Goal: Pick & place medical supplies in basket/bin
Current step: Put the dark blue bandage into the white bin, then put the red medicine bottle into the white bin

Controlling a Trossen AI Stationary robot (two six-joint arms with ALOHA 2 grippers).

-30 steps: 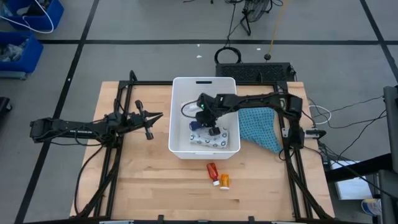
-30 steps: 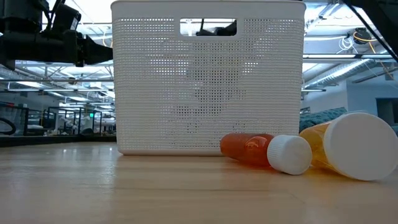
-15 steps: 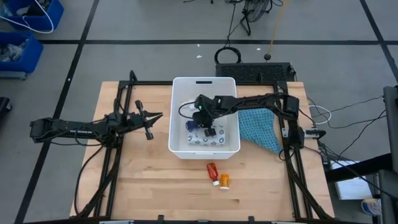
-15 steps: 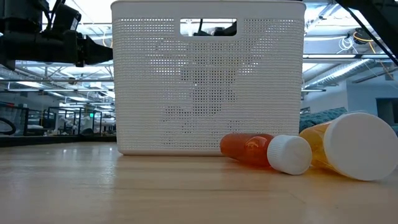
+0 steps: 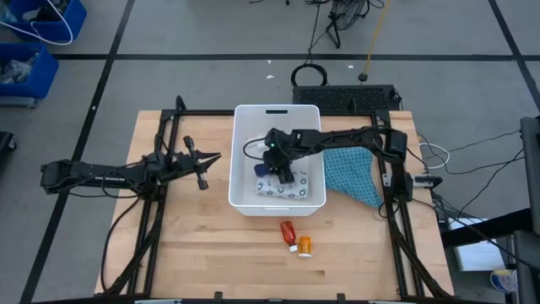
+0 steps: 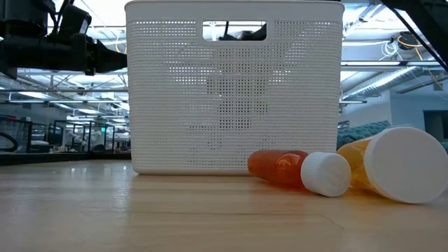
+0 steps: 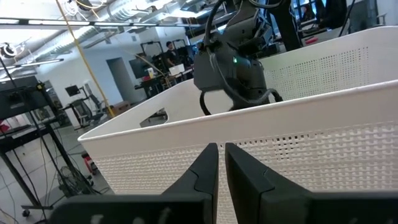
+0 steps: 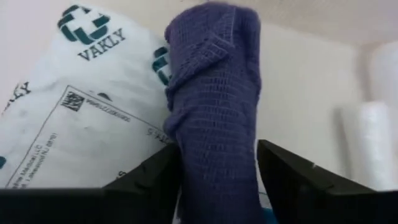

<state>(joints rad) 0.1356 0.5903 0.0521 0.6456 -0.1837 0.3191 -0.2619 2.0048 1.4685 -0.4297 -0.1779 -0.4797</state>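
Observation:
The white bin [image 5: 245, 203] stands mid-table. My right gripper [image 5: 283, 171] reaches down into it, open, with a dark blue woven roll [image 8: 214, 106] between its fingers. The roll lies on a white printed packet [image 8: 81, 118] on the bin's floor. A red bottle [image 5: 288, 230] and an orange bottle [image 5: 305, 246] lie on their sides on the table in front of the bin. My left gripper [image 5: 202, 169] hovers shut, left of the bin, clear of everything. My right gripper's fingers [image 8: 155, 177] stand close along the roll's two long sides [image 8: 186, 155], slanting down from the table's right. I cannot tell whether they touch it. The roll rests on the packet.
A teal cloth [image 5: 350, 173] lies right of the bin under the right arm. White tubes [image 8: 373, 137] lie in the bin beside the roll. Blue crates [image 5: 34, 42] sit on the floor at the far left. Bare wood stretches along the near edge.
Inside the bin my right gripper's tip has drawn back slightly toward the far wall, and a little more of the white packet shows beneath it. The bottles and the bin have stayed where they were.

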